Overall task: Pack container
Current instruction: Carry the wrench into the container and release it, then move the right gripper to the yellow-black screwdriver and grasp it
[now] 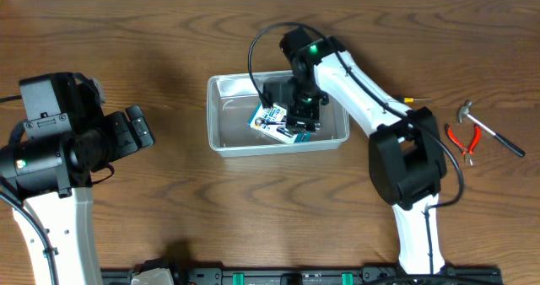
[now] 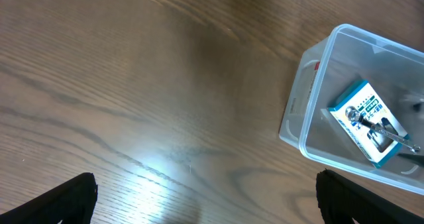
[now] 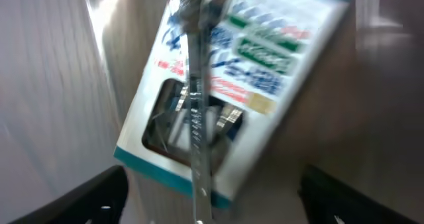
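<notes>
Brown wood-grain table fills much of the left wrist and overhead views. Seen from overhead, the container sits just toward 12 o'clock from centre, a clear shallow bin standing flat on the wood. Inside it, toward its 3 o'clock half, a white-and-teal package lies askew with a slim metal tool across it.

The right gripper hangs low inside the bin over that package, fingers spread wide with nothing pinched; the tool runs between them without either finger touching it. The left gripper waits at 9 o'clock, well apart from the bin, also spread and empty. A hammer and red-handled pliers lie at 3 o'clock, outside the bin, so packing looks unfinished.

The risks, as I judge them:
- The tool rests loose on a tilted package, so a brush from a rising finger could slide it off or flip the package.
- The arm's black cable loops over the bin's 12 o'clock rim and could drag the light bin.
- Closing now might clamp the package edge instead of leaving it.

Blue, green and red print covers the package face, but blur leaves no word or brand readable.
</notes>
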